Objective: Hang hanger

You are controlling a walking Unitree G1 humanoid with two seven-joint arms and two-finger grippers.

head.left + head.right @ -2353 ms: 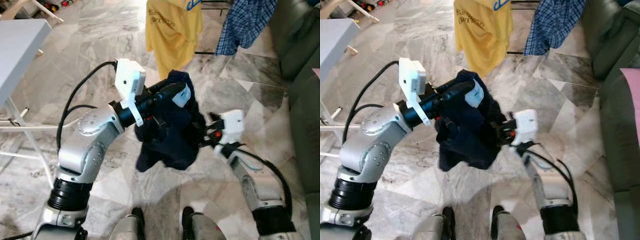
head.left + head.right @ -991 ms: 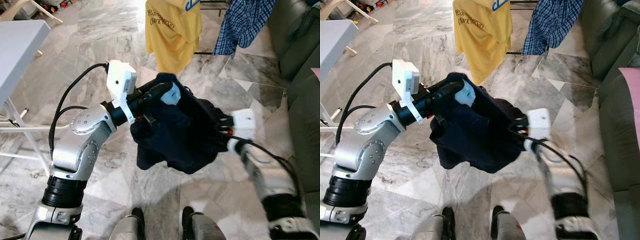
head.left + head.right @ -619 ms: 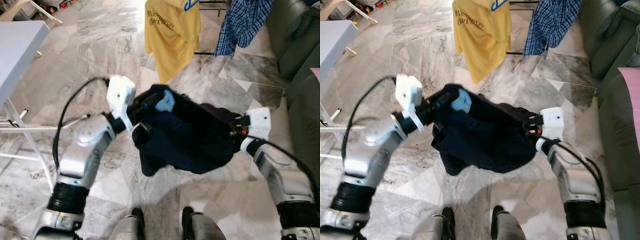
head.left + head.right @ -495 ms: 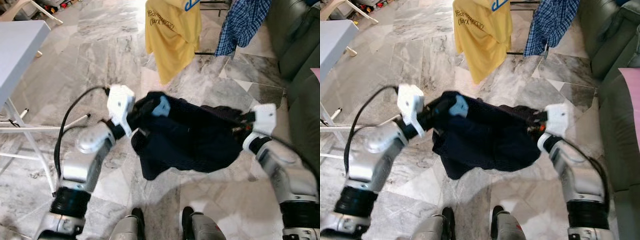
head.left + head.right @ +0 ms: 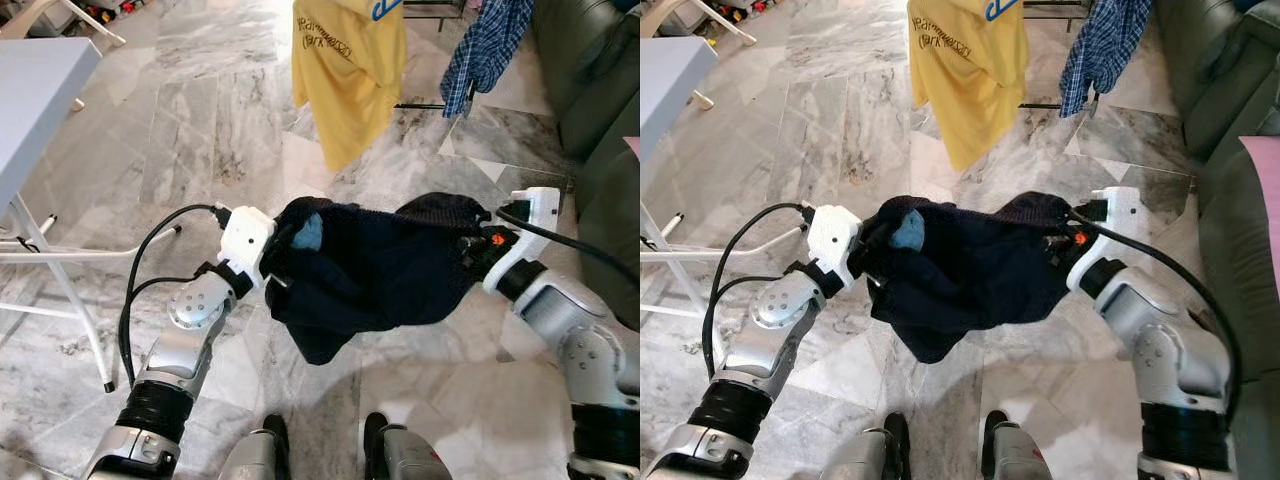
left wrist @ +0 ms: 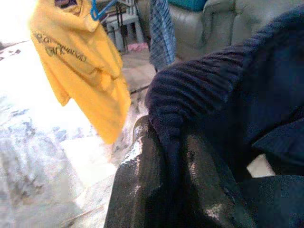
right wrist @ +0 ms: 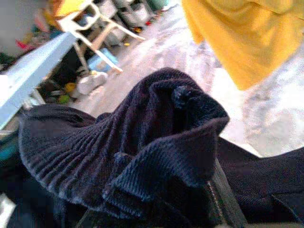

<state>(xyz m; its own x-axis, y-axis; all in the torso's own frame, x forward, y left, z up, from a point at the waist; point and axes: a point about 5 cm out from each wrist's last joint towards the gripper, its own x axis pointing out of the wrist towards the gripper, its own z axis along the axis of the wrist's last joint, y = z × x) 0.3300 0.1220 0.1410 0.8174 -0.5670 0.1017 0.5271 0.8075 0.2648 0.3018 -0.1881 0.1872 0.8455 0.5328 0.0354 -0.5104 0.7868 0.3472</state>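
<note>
— Above the marble floor [image 5: 200, 110], what is the robot carrying?
— A dark navy garment [image 5: 375, 270], stretched in the air between the two arms. The left gripper [image 5: 285, 235] has one end, the right gripper [image 5: 470, 245] the other. No hanger can be made out in the cloth; a pale blue patch [image 5: 308, 232] shows near the left end, but I cannot tell what it is.

— Are the fingers clamped?
— On the left, the wrist view shows ribbed fabric pinched between the two black fingers [image 6: 147, 190], so they are closed on the garment. On the right, the ribbed hem is bunched over the fingers and hides them; I cannot tell their state.

— Why hold it from both ends?
— Probably to keep it spread and off the floor, so an opening stays reachable.

— Which way does it run?
— Its long axis lies roughly level, from the robot's left to its right, with the loose bulk sagging below the left end.

— And where would it go?
— Likely beside the yellow shirt [image 5: 345, 70] and the blue checked shirt [image 5: 485, 45], hanging well ahead. The grey table [image 5: 40, 90] stands off to the left.
</note>
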